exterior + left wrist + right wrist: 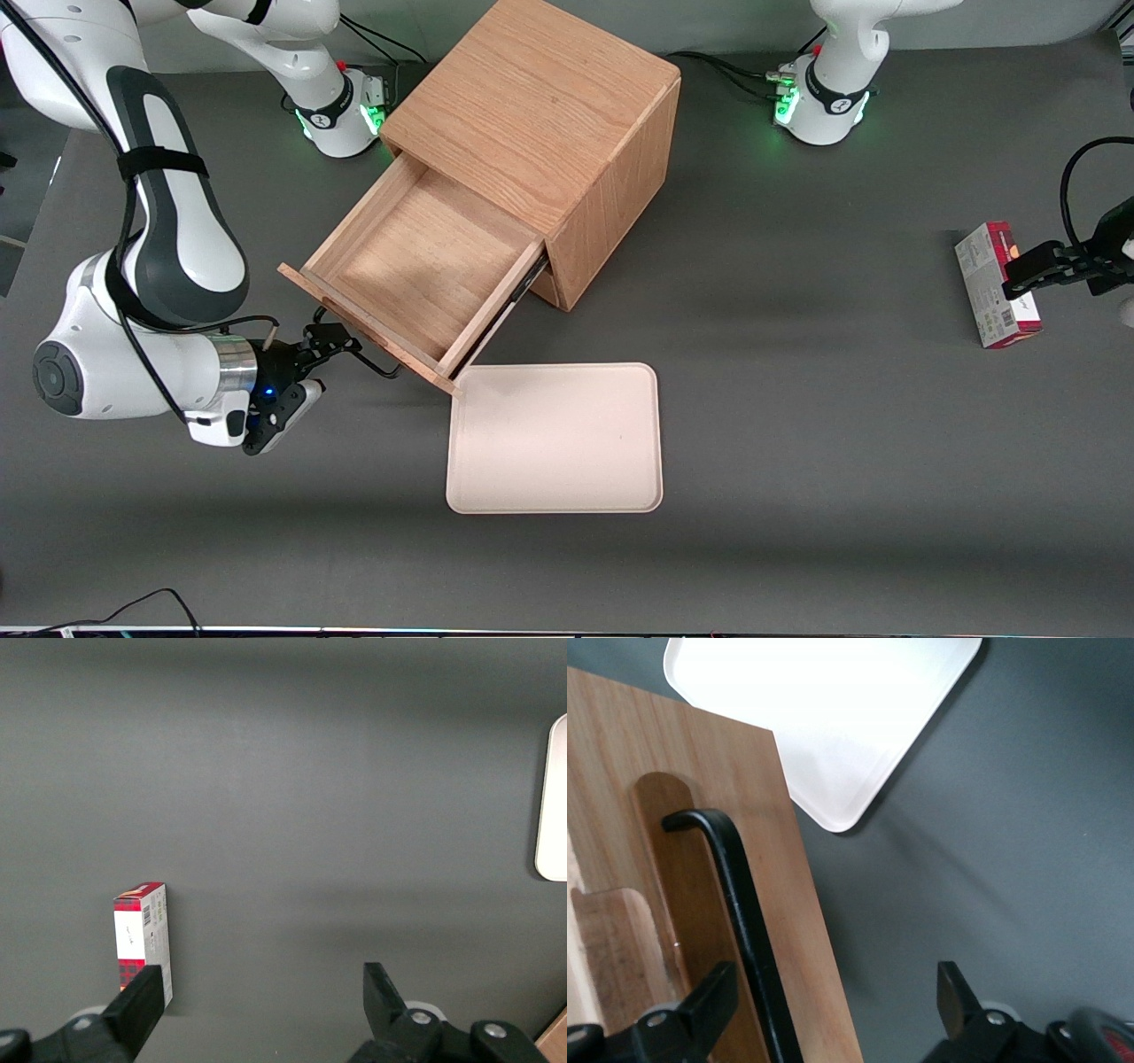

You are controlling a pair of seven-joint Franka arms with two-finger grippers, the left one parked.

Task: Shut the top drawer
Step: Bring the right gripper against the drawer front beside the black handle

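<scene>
The top drawer [425,257] of the light-oak cabinet [540,97] stands pulled well out, and its plain wood box holds nothing. Its black wire handle [376,361] is on the drawer front, which faces the working arm. My gripper [341,350] is open right at that front. In the right wrist view the handle bar [740,904] runs across the drawer front [726,797] and passes between the spread fingertips, close to one finger [713,1001]. The gripper [833,1005] holds nothing.
A cream tray [554,439] lies flat on the grey table just nearer the front camera than the drawer's corner, also seen as the tray [833,709]. A red and white box [997,283] lies toward the parked arm's end; box [142,935].
</scene>
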